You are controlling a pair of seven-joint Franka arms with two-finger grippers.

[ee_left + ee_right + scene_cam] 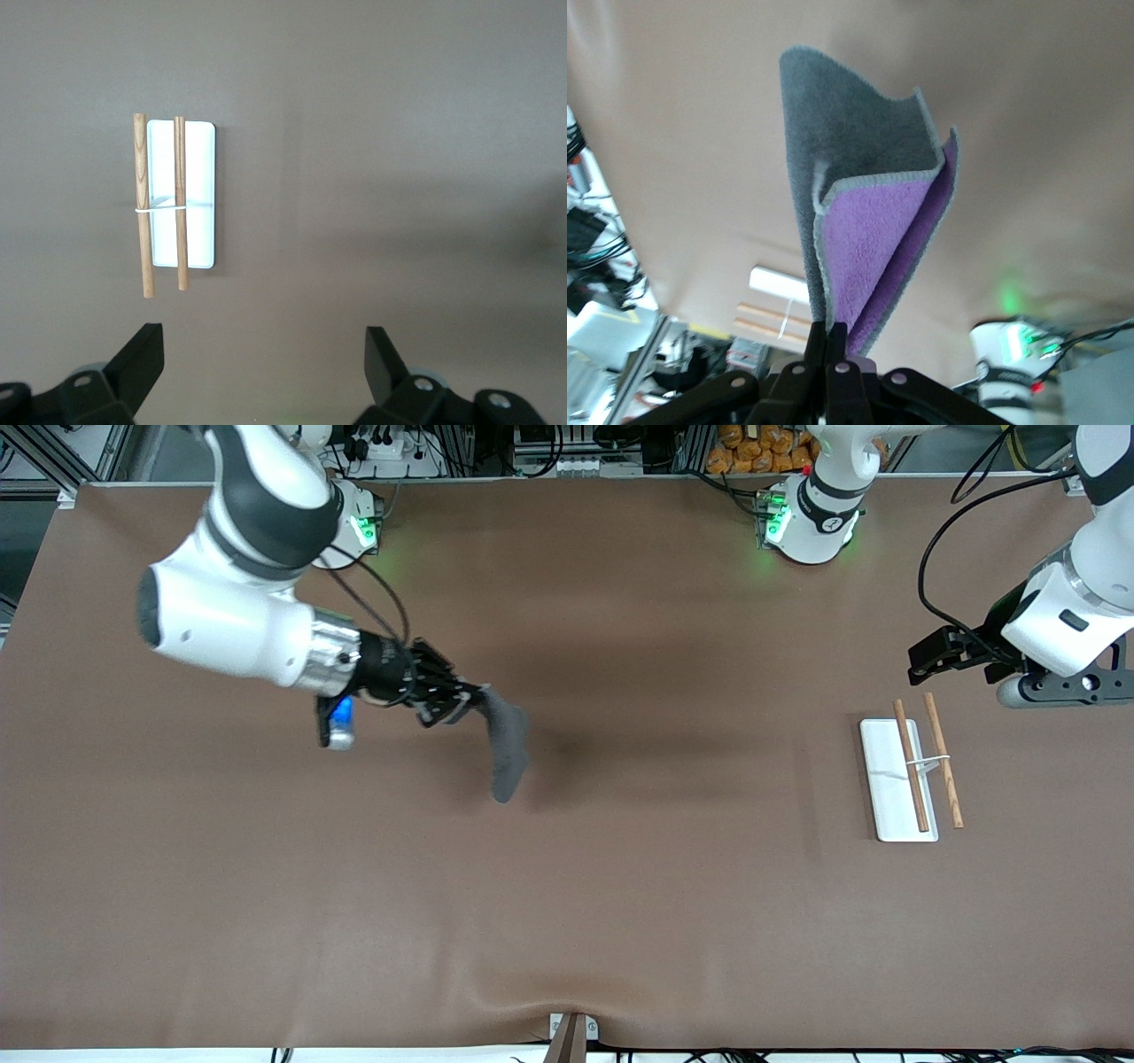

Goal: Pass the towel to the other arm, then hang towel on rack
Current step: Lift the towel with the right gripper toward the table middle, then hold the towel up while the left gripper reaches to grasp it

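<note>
Right claw [469,701] pinches towel [508,753] aloft by one edge, free for handover; left claw [930,657] waits open high above rack [897,779].

1. A table [620,921] covered in a plain brown mat, rippled at its edge nearest the front camera
2. The rack [897,806] stands on the mat toward the left arm's end: a white base plate with two brown wooden rods above it, joined by a wire bracket

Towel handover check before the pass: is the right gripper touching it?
Touching: the right wrist view shows the right gripper shut on the towel at its edge.
</note>
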